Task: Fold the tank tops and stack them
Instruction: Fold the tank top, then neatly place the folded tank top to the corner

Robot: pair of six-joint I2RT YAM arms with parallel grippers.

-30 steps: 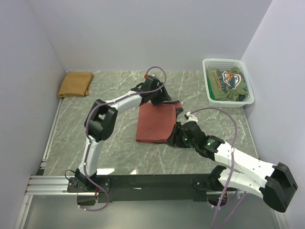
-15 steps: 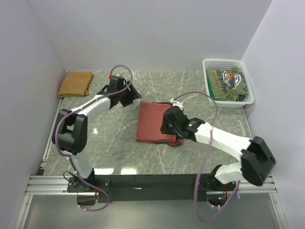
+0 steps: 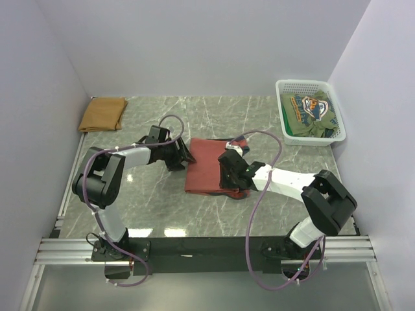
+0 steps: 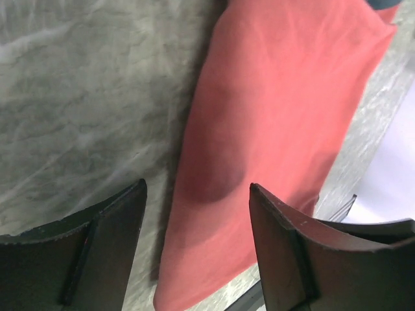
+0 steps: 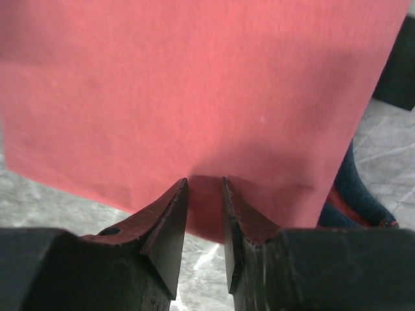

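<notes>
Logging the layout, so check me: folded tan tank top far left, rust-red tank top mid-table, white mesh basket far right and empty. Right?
Not quite. The white mesh basket is not empty: the top external view shows a green printed garment in it. The tan tank top and rust-red tank top lie as you said.

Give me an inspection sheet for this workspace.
Surface: grey-green marble-patterned tabletop, no spills seen.
Job's things: rust-red folded tank top at centre; tan-brown folded tank top in the far-left corner, not stacked.
Clutter: white plastic mesh basket far right, holding a green printed garment.
Grippers: left tool open at the red top's left edge; right tool nearly closed at its right side, grip unclear.
Cables: purple cables loop over both arms.
Surroundings: plain pale walls; nothing else seen.
</notes>
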